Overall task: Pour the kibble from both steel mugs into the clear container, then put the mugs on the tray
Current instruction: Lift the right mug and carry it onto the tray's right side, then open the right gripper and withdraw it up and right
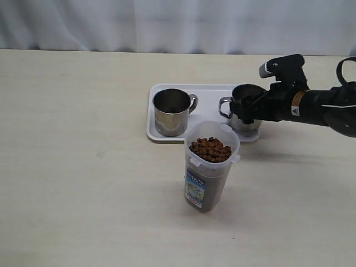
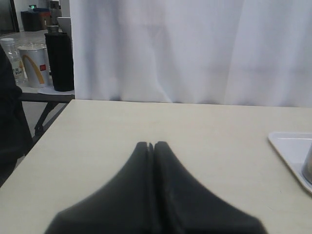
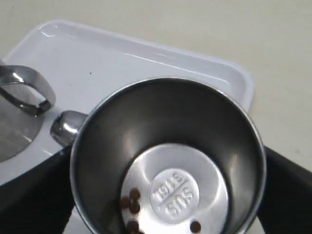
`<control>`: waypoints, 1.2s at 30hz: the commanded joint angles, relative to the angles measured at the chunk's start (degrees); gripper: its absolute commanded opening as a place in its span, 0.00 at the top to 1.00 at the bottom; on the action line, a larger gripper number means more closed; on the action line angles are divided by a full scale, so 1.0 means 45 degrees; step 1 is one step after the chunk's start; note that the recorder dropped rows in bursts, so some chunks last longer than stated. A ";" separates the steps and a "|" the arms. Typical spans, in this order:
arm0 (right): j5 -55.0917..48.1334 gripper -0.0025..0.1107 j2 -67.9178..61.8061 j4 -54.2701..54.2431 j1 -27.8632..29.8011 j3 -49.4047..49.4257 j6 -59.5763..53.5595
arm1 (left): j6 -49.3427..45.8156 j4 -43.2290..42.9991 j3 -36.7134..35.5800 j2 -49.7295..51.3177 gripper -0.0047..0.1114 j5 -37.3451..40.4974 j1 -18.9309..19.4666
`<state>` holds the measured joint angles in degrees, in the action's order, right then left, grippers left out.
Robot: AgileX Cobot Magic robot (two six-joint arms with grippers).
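The right tool [image 1: 247, 111] is partly open close to a steel mug [image 1: 248, 125] at the white tray [image 1: 208, 92]. Straight past its tips stands the second mug [image 1: 171, 114]. Near its side, the clear container [image 1: 210, 172] holds the kibble [image 1: 211, 149]. The left tool [image 2: 152, 147] is pressed closed and empty above the tabletop [image 2: 204, 126].

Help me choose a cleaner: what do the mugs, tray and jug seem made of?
Left mug and right mug: polished stainless steel by the mirror-like reflections; the right one's base bears a stamp. Tray: glossy white plastic, probably, with moulded rounded rim. Container: translucent plastic; the kibble shows through its wall.
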<state>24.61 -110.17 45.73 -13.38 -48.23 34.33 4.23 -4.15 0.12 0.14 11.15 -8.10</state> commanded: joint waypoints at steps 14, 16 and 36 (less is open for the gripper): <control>0.0931 0.80 -0.0617 0.1074 -0.0494 -0.0631 0.0943 | 0.0006 -0.0080 -0.0027 -0.0032 0.96 -0.0061 0.0012; 0.0673 0.77 -0.0639 0.1033 -0.0613 -0.0631 0.0723 | 0.0006 -0.0080 -0.0027 -0.0032 0.96 -0.0086 0.0012; -0.0858 0.48 0.3804 0.2709 -0.0613 0.0281 0.3634 | 0.0006 -0.0080 -0.0027 -0.0032 0.96 -0.0086 0.0012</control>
<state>20.99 -98.28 56.52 -16.16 -48.93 48.47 4.23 -4.15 0.12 0.14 11.15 -8.10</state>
